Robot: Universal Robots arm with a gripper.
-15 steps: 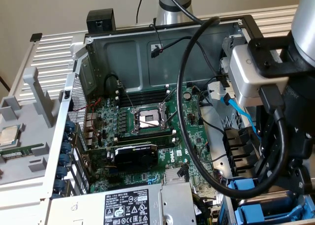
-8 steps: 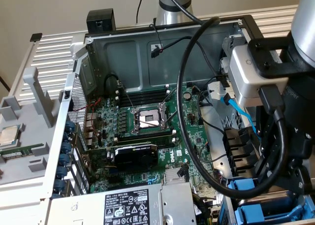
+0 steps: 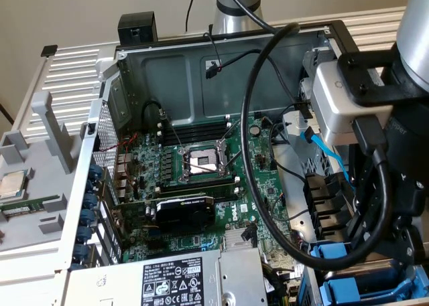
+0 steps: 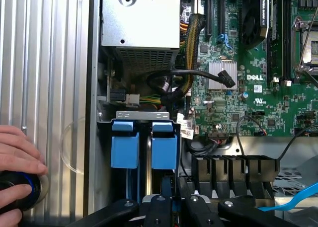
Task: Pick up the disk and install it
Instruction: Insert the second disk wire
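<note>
Steel case (image 3: 167,68), lid off, fills the exterior view's centre, with the motherboard (image 3: 201,179) exposed and the drive bays (image 3: 348,279) at lower right. The arm (image 3: 409,138) reaches down over those bays. Two blue carriers sit side by side in the wrist view's lower centre; the disk (image 4: 164,145) looks already seated there, so installation seems nearly done. The gripper (image 4: 174,204) is just at that carrier's end, jaws pressed nearly together. A hand (image 4: 17,162) rests at lower left.
</note>
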